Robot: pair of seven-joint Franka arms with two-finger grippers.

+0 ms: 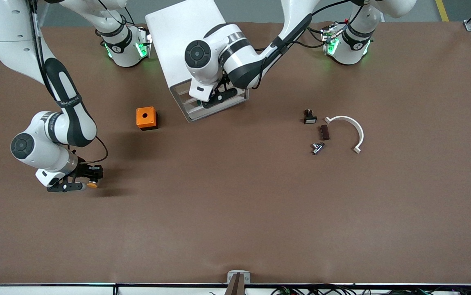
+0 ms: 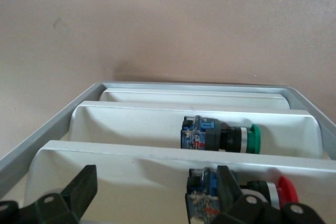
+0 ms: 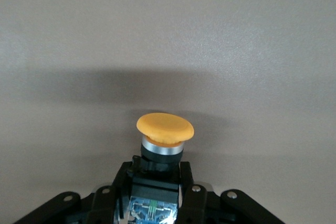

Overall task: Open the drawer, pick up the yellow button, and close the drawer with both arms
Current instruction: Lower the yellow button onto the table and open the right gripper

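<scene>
Lowest in the front view, the button [image 1: 92, 184], judged light and rigid, is gripped by its body in the closed right hand [image 1: 89, 178] over bare surface [image 1: 235, 213], while the left hand [image 1: 215, 97] is spread open at the drawer [image 2: 173, 119].

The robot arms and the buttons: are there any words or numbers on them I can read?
None can be read.
Right arm: a line of light lettering on its black band, too small to read.
Orange button in the right gripper: no writing shows.
Green button and red button in the drawers: marks too blurred to read.
</scene>
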